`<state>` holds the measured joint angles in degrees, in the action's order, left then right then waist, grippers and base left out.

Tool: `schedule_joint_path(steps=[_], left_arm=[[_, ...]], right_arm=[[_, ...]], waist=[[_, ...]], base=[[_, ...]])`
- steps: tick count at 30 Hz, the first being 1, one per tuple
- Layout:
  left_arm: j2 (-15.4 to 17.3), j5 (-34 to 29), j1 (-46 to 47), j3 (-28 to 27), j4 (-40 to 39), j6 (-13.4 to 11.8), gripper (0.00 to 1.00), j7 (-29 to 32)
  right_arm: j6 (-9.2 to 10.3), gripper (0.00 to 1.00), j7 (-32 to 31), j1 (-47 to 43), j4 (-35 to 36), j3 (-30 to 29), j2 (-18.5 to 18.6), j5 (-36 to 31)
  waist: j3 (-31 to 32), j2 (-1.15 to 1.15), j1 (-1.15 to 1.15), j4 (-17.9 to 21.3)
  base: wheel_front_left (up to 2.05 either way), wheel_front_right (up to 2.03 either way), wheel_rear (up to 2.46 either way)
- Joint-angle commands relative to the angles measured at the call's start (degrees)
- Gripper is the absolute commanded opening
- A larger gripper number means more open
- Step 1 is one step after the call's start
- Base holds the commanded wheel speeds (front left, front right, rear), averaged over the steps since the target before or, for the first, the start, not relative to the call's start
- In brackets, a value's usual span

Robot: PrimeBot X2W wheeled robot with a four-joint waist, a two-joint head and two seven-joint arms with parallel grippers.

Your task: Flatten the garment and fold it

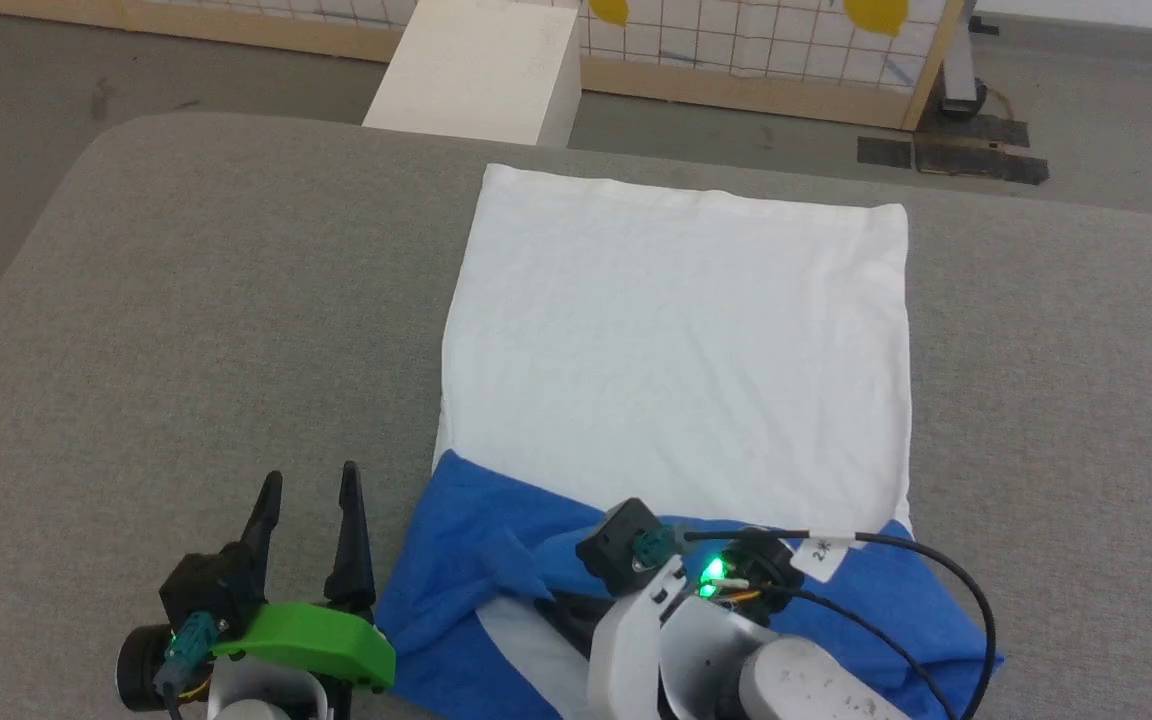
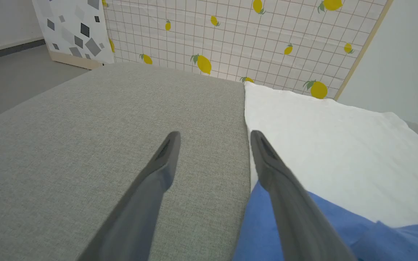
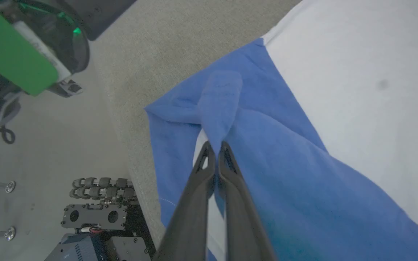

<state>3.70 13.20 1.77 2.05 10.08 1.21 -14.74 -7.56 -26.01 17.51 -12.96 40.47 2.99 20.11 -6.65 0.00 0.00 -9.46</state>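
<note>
Grey table top beneath white-and-blue garment

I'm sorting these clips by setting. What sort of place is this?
Most likely a robot test lab, not a home: the garment lies on a grey fabric-covered work surface, a lemon-print partition screen stands behind it, and bare electronics hardware sits on the floor.

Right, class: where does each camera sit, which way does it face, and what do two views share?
Head view: high, facing forward-down at garment; left tool, right forearm show.
Left wrist view: low, along open left tool toward lemon screen.
Right wrist view: downward along right tool, pinching the garment.
All three share the garment.
</note>
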Motion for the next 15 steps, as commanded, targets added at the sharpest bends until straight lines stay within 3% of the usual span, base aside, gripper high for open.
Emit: schedule_joint_path(steps=[1, 7, 15], left_arm=[[-0.1, 0.4, 1.2, -0.1, 0.1, 0.3, 1.00, -0.3], [-0.2, 0.3, 0.9, -0.5, 0.3, 0.3, 1.00, -0.3], [0.8, -0.3, 0.7, -0.8, 0.2, 0.8, 1.00, -0.3]], right_arm=[[0.08, 0.97, 0.1, 1.1, -1.1, 0.8, -0.1, 1.0], [0.08, 1.00, 3.5, 2.4, -3.1, 0.5, -0.1, 4.9], [0.08, 1.00, 15.7, -1.1, 5.8, -11.7, -0.1, 3.2]], waist=[[-0.8, 0.00, 0.00, -1.0], [-0.7, 0.00, 0.00, -0.4], [0.1, 0.00, 0.00, 4.3]], base=[[0.00, 0.00, 0.00], [0.00, 0.00, 0.00], [0.00, 0.00, 0.00]])
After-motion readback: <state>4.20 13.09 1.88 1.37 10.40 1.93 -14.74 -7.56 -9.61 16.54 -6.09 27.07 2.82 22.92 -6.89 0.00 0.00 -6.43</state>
